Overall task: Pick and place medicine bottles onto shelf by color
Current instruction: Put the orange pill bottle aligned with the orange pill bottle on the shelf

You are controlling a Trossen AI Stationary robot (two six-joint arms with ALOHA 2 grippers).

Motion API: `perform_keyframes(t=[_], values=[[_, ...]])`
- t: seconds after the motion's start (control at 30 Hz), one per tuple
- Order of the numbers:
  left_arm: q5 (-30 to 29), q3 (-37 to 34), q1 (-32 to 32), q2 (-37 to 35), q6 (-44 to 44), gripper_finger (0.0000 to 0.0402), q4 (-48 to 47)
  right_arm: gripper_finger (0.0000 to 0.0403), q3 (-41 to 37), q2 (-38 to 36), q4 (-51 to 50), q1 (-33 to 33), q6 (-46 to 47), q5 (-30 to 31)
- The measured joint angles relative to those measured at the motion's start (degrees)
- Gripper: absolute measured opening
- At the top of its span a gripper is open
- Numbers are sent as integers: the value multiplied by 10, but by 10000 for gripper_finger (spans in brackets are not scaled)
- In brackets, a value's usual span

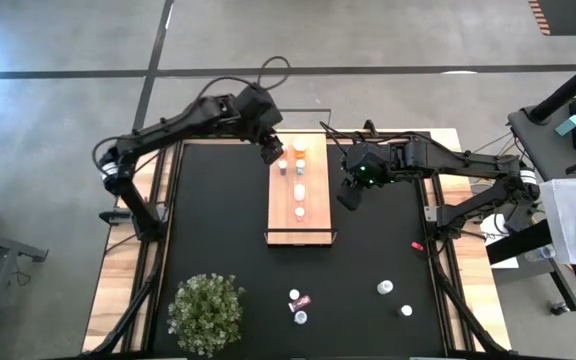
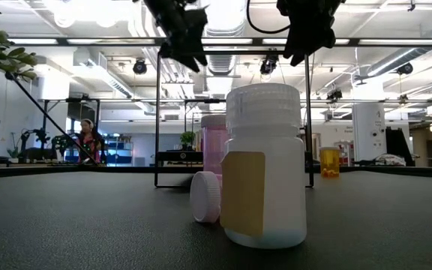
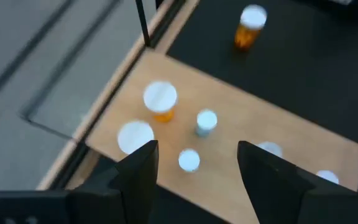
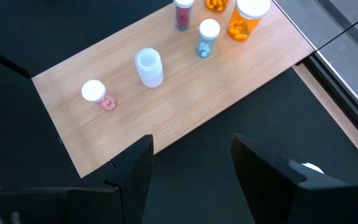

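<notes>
Left end effector (image 1: pixel 271 152) hangs over the far end of the shelf (image 1: pixel 313 225), fingers (image 3: pixel 140 168) spread wide, nothing between them. Right end effector (image 1: pixel 349 197) sits just beside the shelf's long edge, over the black mat (image 1: pixel 218 200), jaws likewise wide apart and holding nothing. From above, the shelf carries a row of bottles (image 1: pixel 300 190) along its length. The right wrist view adds their colours: a white one (image 4: pixel 149 66), a pink one (image 4: pixel 96 94), a blue one (image 4: pixel 207 37) and an orange one (image 4: pixel 247 18). The left wrist view shows an orange bottle (image 3: pixel 248 26) off the shelf, on the mat. More bottles (image 1: pixel 385 288) stand well away from the shelf, at the near part of the bench, beside the plant (image 1: pixel 206 312). The low view fills with a white bottle (image 2: pixel 265 169) bearing a blank yellow label; no writing can be read.
</notes>
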Motion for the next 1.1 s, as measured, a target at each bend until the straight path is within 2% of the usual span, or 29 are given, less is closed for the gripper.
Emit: perform_keyframes(t=[0.4,0.6,0.7,0.9,1.1], values=[[1,0,0,-59,16,203,100,206,0,0,2,0,-2,0],[2,2,0,-78,14,203,126,206,0,-2,38,-1,-94,0],[2,2,0,-86,11,203,127,206,0,-7,54,-1,-130,-2],[2,1,0,-101,-15,202,125,206,0,-21,59,-1,-132,0],[3,1,-2,-114,-45,202,109,206,0,-22,68,-5,-174,-1]])
